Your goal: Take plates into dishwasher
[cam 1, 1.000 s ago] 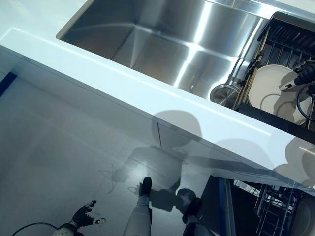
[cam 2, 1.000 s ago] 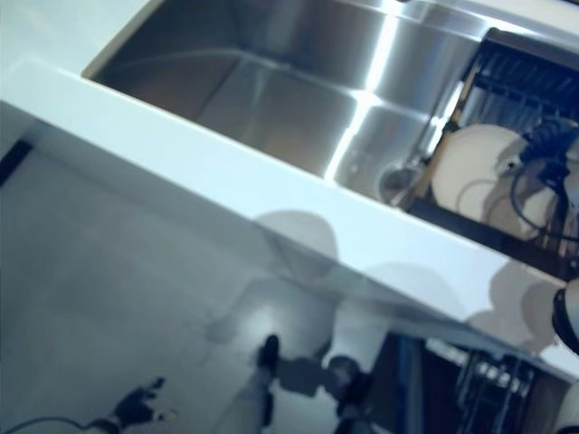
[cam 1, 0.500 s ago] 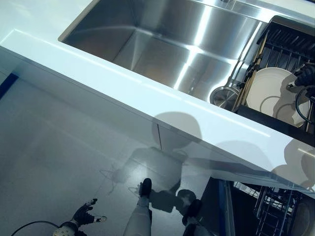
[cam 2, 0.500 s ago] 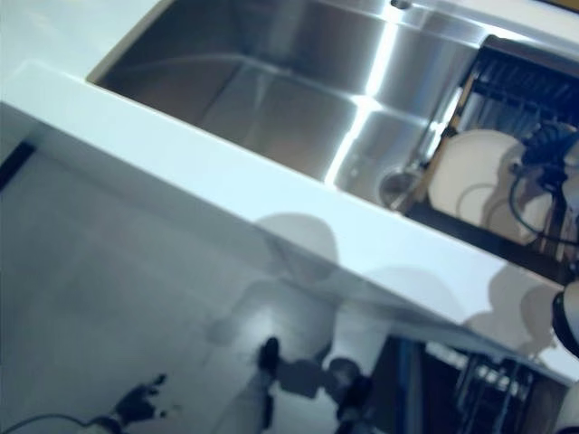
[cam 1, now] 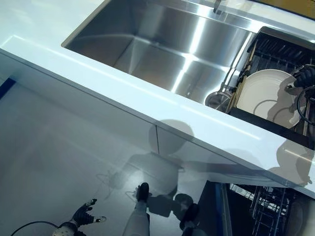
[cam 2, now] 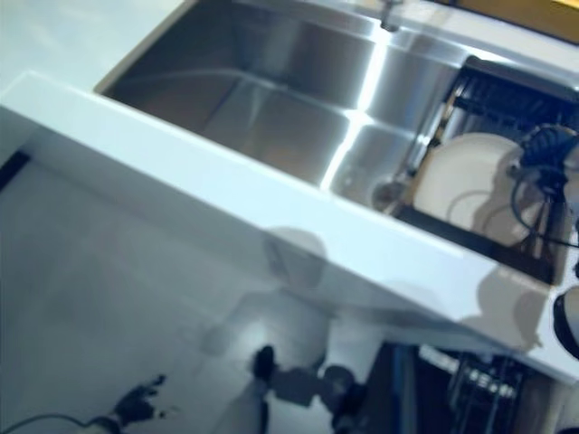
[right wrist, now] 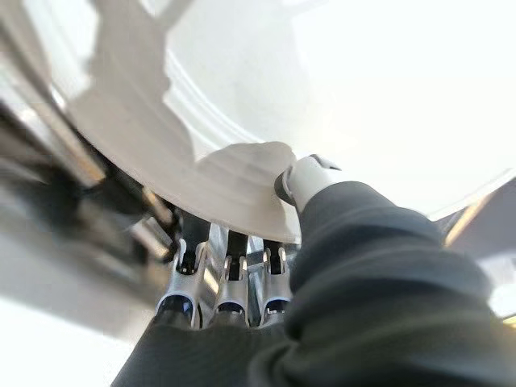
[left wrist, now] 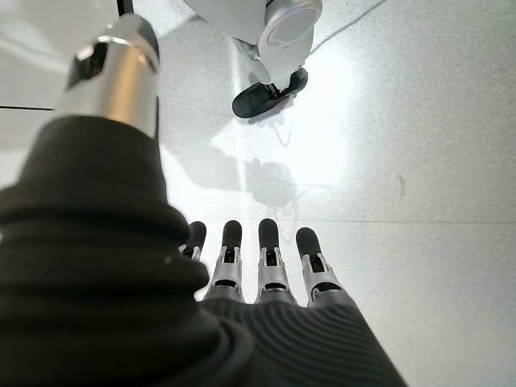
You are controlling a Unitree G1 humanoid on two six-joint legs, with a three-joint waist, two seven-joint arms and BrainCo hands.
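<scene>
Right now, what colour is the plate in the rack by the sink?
White, plain, no pattern: the plate shows best in the left eye view.

L hand (left wrist: 266, 274) is showing silver fingers w/ dark tips and a dark ribbed cover over its back and wrist. R hand (right wrist: 234, 278) is wearing the same ribbed cover, w/ silver fingers.

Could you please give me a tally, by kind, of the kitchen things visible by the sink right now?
Plate: 2
Dish rack: 1
Sink: 1
Sink strainer: 1
Dishwasher rack: 1
Total: 6
</scene>
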